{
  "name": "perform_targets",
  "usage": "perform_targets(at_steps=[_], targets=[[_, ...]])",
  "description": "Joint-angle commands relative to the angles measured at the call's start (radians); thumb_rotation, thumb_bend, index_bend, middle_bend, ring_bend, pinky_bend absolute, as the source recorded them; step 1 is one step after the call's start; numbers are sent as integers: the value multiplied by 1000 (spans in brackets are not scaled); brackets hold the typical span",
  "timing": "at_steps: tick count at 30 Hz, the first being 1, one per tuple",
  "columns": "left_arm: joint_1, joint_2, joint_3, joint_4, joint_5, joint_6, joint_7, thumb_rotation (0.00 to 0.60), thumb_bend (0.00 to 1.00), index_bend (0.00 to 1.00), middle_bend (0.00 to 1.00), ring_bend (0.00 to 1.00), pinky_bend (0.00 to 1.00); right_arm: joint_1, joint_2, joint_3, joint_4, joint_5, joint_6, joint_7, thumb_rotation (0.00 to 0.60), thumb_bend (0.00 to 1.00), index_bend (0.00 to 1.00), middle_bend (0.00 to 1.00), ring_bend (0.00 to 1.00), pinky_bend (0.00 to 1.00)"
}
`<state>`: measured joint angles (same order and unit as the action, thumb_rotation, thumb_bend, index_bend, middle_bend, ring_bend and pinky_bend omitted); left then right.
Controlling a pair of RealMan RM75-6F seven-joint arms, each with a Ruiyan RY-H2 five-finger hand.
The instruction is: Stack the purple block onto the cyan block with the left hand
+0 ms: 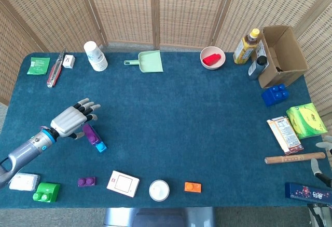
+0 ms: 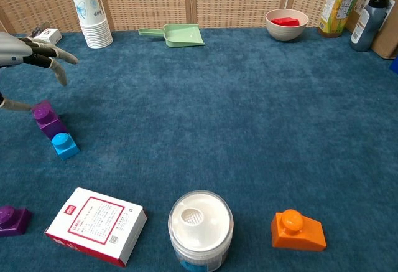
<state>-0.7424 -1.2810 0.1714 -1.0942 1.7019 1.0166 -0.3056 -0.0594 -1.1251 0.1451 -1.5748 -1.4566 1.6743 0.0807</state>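
The purple block (image 1: 89, 133) (image 2: 46, 119) lies on the far end of the cyan block (image 1: 100, 146) (image 2: 64, 145), which sticks out in front of it toward me. My left hand (image 1: 70, 120) (image 2: 25, 54) hovers above and left of the purple block with fingers (image 2: 57, 62) spread, holding nothing. Its thumb (image 2: 13, 104) hangs close beside the purple block. Of my right hand (image 1: 321, 157) only a few fingertips show at the right edge of the head view.
A second purple block (image 1: 86, 181), a white card box (image 1: 123, 183), a white-lidded jar (image 1: 159, 190) and an orange block (image 1: 192, 187) line the front edge. A green block (image 1: 46, 191) sits front left. Stacked cups (image 1: 95, 55) and a green dustpan (image 1: 146, 61) stand at the back.
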Motion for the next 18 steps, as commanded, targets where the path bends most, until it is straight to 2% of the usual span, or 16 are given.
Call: perform_targets(at_steps=[1, 8, 14, 17, 18], targets=[[18, 2, -15, -29, -28, 11, -31, 600, 330, 235, 58, 0, 0, -2, -1, 0, 3, 1, 2, 4, 600, 341, 370, 285, 112, 220], [52, 15, -37, -102, -78, 18, -91, 600, 330, 213, 58, 0, 0, -5, -5, -1, 10, -1, 6, 15, 600, 341, 370, 285, 112, 221], [74, 12, -54, -158, -122, 1, -143, 597, 319, 156, 55, 1, 0, -3, -13, -3, 18, -5, 2, 21, 600, 340, 369, 285, 112, 220], [78, 6, -60, -179, -144, -26, -165, 532, 315, 120, 45, 0, 0, -4, -15, -3, 21, -4, 2, 25, 600, 341, 370, 285, 112, 220], [79, 1, -63, -183, -149, -33, -170, 492, 313, 109, 41, 0, 0, -4, -15, -2, 21, -4, 3, 26, 600, 342, 370, 285, 113, 220]])
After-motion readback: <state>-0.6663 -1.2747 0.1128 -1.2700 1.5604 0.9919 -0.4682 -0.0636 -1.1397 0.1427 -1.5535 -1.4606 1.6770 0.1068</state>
